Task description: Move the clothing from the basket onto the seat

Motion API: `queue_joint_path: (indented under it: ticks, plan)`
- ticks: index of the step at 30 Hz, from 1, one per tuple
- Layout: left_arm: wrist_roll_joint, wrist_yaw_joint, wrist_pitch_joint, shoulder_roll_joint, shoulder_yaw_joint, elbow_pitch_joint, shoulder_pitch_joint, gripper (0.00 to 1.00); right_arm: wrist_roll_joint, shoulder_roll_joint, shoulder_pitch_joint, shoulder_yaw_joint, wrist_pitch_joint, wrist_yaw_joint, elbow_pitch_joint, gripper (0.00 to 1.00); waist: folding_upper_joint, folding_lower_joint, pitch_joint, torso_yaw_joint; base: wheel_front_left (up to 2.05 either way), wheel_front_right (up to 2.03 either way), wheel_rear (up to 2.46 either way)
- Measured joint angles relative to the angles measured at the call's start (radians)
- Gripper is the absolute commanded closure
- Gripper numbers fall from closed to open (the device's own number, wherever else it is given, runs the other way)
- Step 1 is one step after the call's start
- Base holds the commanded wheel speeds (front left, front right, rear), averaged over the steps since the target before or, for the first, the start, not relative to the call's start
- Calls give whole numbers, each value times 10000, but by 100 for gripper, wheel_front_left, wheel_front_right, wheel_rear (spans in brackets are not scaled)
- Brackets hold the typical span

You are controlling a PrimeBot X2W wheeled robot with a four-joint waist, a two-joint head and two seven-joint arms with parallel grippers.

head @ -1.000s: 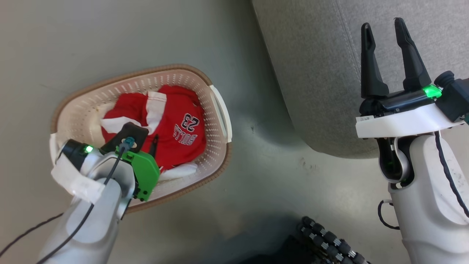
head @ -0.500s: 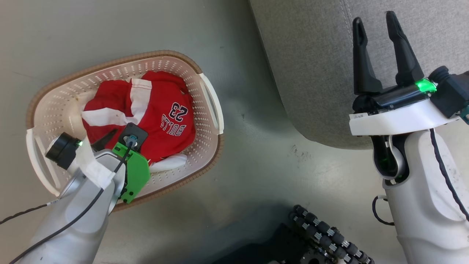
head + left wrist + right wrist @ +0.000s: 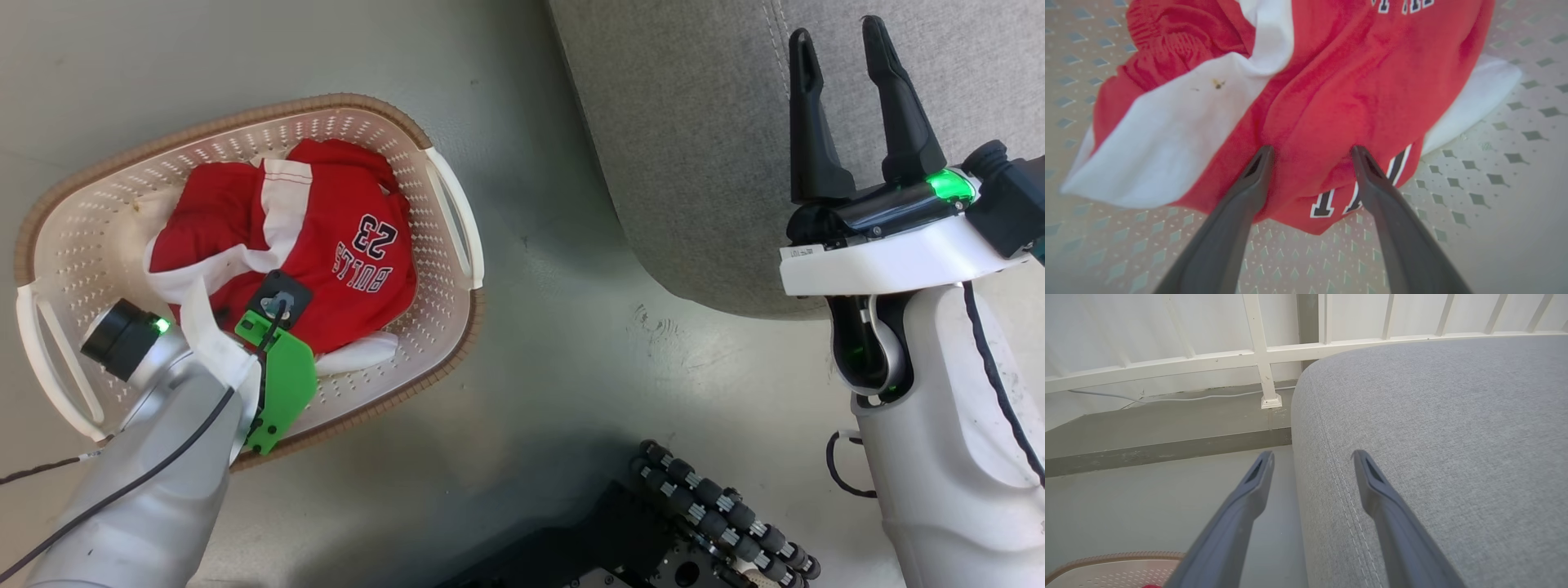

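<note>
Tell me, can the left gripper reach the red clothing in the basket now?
Probably yes. The left gripper is open, its tips right at the red clothing inside the basket, nothing between them.

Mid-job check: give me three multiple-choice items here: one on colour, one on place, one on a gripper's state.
1. The seat is: A) blue B) grey C) brown
2. The clothing lies: A) on the seat B) over a basket handle C) in the basket
3. The left gripper is: A) open, tips at the clothing B) shut on the basket's rim C) shut on lifted clothing
Answers: B, its woven cover is grey; C, the red fabric sits within the perforated walls; A, its jaws stand apart against the fabric.
</note>
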Motion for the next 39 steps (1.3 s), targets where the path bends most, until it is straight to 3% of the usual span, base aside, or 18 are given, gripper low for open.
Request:
queue_joint_path:
  ticks: [1,2,3,5,13,21,39]
  plan:
    - [13,0,94,-10,-58,100,-69,0,0,6,-1,-8,0,0,0,0,0,0,28,-12,0,0,0]
    - [44,-2,148,-21,-105,169,-122,15,0,12,-2,-15,0,2,2,0,0,0,46,-24,0,0,0]
    - [56,-2,178,-48,-130,257,-173,57,0,17,-4,-23,0,4,2,0,0,0,55,-34,0,0,0]
    - [61,-23,180,-138,-153,376,-263,100,-2,19,-5,-46,0,73,0,0,0,0,64,-39,0,0,0]
    - [387,-40,134,-336,-428,734,-549,100,-10,38,-12,-151,0,86,4,0,0,-1,47,29,0,0,0]
    - [305,-73,-407,-1072,-454,857,-662,100,-176,44,-12,-341,0,90,17,0,0,0,-199,321,0,0,0]
    - [-865,-75,-2286,-1494,-102,577,-630,100,-844,-265,12,-667,0,178,330,0,0,-1,-1367,1713,0,0,0]
